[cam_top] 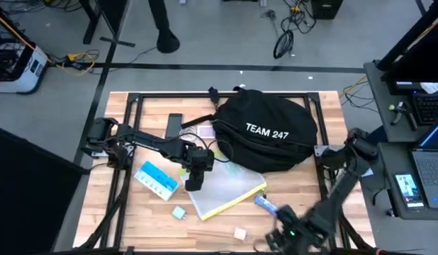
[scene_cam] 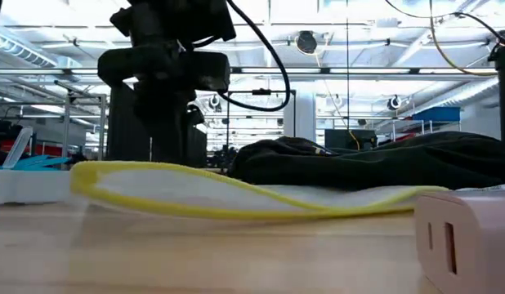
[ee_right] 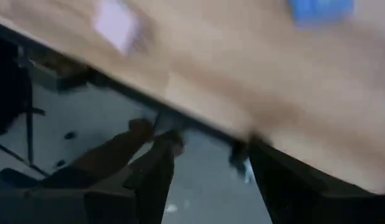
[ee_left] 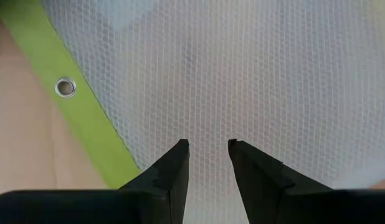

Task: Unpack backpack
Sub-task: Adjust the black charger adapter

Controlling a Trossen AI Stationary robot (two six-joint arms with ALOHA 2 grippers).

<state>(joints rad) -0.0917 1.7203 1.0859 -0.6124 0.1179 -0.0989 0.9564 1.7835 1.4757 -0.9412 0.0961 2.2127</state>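
Hanging over the near edge of the desk [cam_top: 120,212], toward its near right corner, the right gripper [ee_right: 208,158] has its two dark fingers spread apart with nothing between them, the floor showing below. A small pale block [cam_top: 239,233] sits close to that same edge, and a small teal item [cam_top: 178,212] lies a little farther in, left of centre. In the middle of the desk lies a white mesh pouch with a yellow-green border [cam_top: 222,190]; the left gripper [ee_left: 207,146] hovers directly above its mesh, fingers released with a narrow gap and clasping nothing. A blue-and-white box [cam_top: 157,178] rests beside the pouch toward the left edge, and a blue object [cam_top: 265,204] lies at the pouch's right corner. Beyond them, the backpack [cam_top: 265,134] sprawls flat against the far edge, right of centre, its white lettering facing up.
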